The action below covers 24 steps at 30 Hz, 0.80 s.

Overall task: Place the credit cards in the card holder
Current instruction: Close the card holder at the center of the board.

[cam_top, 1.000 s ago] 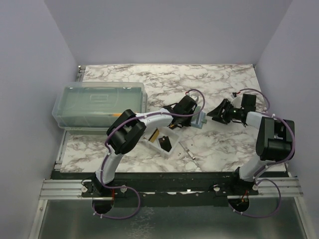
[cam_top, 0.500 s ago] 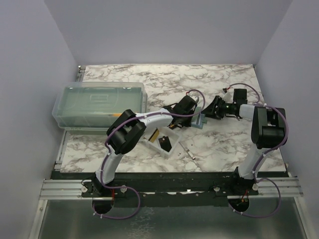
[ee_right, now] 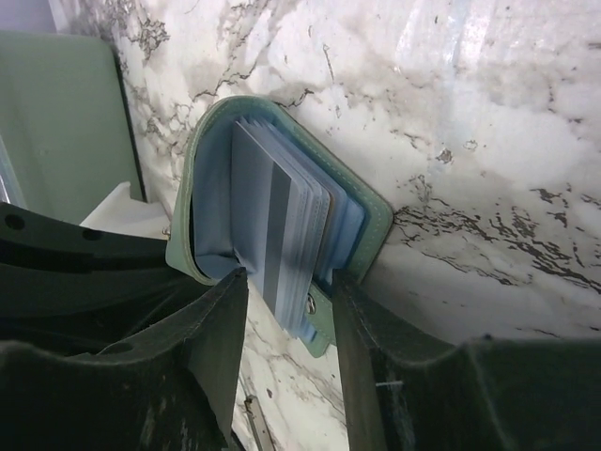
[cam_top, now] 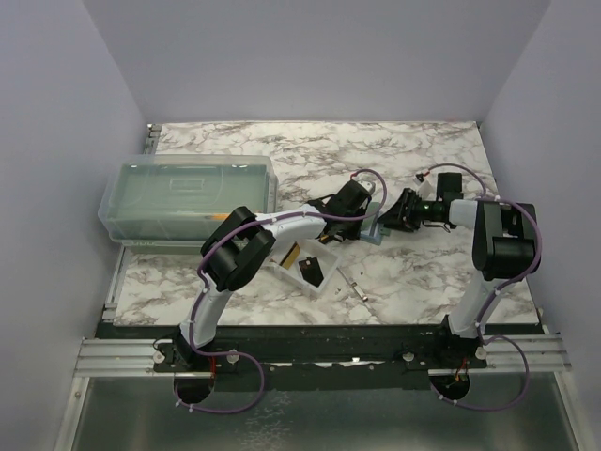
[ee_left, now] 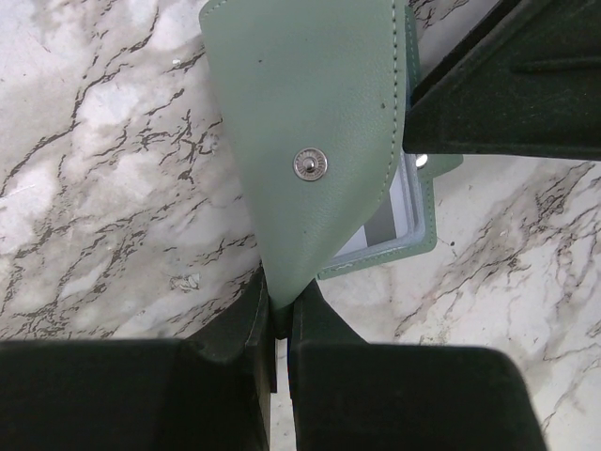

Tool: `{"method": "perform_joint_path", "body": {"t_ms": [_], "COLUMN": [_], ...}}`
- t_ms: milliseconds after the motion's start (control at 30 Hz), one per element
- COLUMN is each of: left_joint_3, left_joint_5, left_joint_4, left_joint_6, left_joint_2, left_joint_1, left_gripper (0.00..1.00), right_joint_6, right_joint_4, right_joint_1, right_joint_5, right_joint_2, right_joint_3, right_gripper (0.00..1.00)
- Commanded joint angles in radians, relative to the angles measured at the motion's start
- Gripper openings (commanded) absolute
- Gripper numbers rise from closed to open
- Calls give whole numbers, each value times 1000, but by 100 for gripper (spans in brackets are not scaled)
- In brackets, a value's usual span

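Well off to the left of the card holder (cam_top: 377,226) a big see-through box (cam_top: 188,193) with a lid stands on the marble table (cam_top: 282,146). Nearer the card holder, to its left and towards the arm bases, lies a small clear tray (cam_top: 282,267). In the tray are the black card (cam_top: 313,272) and a tan strip that looks to be the gold card (cam_top: 293,254) (it is too small in the top view to be sure). Neither card is in the card holder. Just past the tray, on the near side of the card holder, a small metal piece (cam_top: 357,285) lies on the marble.

The left gripper (ee_left: 279,315) reaches the card holder from its left, and its fingers are pressed together on the pointed tip of the green flap. The snap button (ee_left: 310,163) faces the wrist camera. The card holder is open, with its pale blue pockets fanned out towards the right.

The right gripper (ee_right: 289,287) meets the card holder from its right. Its fingers stand apart, one on each side of the blue pockets (whether they press on them I cannot tell).
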Motion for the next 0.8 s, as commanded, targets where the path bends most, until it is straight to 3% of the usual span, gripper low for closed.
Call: {"method": "perform_joint_path", "body": {"t_ms": [0, 233, 467, 600, 767], "left_joint_3": [-2, 3, 11, 14, 21], "left_joint_5": [-15, -35, -30, 1, 136], "left_joint_4": [1, -6, -11, -17, -22], "left_joint_6": [14, 17, 17, 24, 30], "left_joint_2": [-4, -4, -4, -9, -21], "left_joint_1": [-2, -1, -2, -1, -1], "left_gripper": [0, 0, 0, 0, 1], "right_joint_6": [-42, -76, -63, -54, -57], "right_joint_4": [-93, -179, -312, -425, -509], "right_joint_1": [4, 4, 5, 5, 4], "right_joint_5": [-31, -34, 85, 242, 487], "right_joint_2": [-18, -77, -120, -140, -269], "right_joint_3": [-13, -43, -72, -66, -43], "right_gripper": [44, 41, 37, 36, 37]}}
